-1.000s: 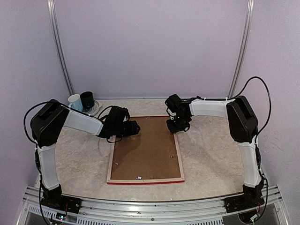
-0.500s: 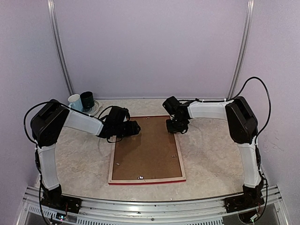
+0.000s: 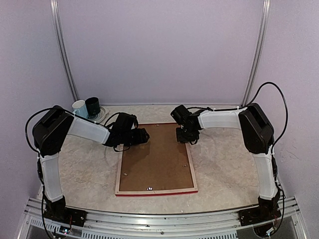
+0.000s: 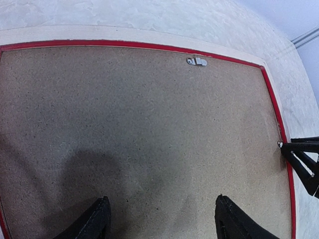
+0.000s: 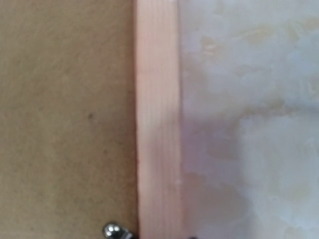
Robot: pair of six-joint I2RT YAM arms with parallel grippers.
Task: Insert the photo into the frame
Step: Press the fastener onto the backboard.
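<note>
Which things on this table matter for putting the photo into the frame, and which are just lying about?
For the job: red-edged wooden picture frame, brown backing board inside it. The photo is not visible.
Lying about: white cup, dark cup, pale plate under them.

text: none legible | labels, brands: none legible | numbers, signs: none legible | views: top external, left wrist, right wrist
</note>
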